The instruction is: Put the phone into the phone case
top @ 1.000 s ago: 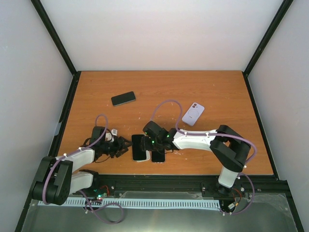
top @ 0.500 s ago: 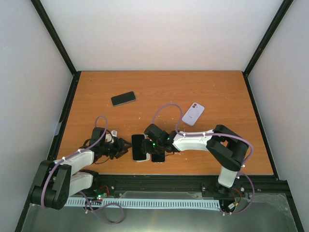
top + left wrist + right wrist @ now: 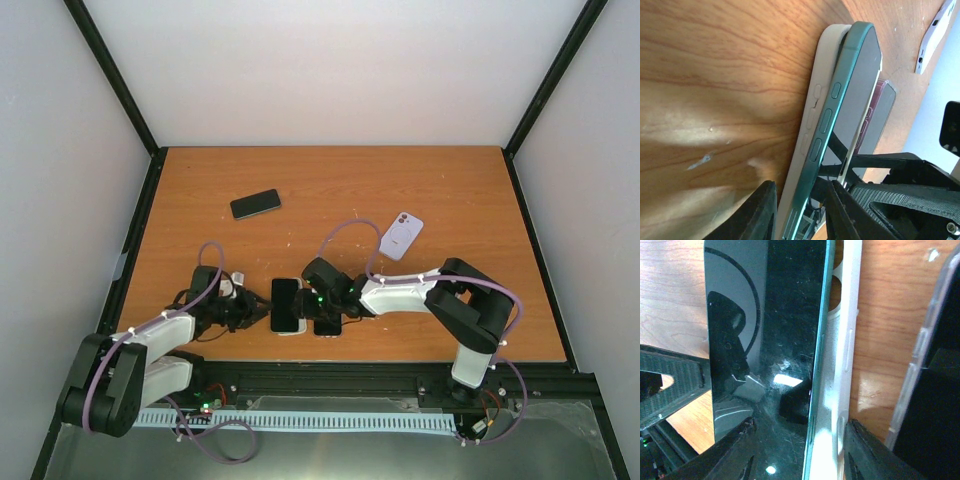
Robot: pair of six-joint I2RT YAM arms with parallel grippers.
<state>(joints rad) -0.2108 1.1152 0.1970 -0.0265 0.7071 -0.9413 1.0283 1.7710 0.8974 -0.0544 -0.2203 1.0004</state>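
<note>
Left claw (image 3: pixel 800 192) closer, right claw (image 3: pixel 799 430) opposite; wrist views alone: phone (image 3: pixel 860 85), case (image 3: pixel 814 100) between fingers (image 3: pixel 760 215), grip unclear.

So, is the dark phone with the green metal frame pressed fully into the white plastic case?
No: the left wrist view shows the phone lying on top of the case, its green buttoned side wholly above the rim.

Teal-edged black phone (image 3: pixel 826 127), cream case (image 3: pixel 809 117), orange wood-grain table (image 3: pixel 715 75)
</note>
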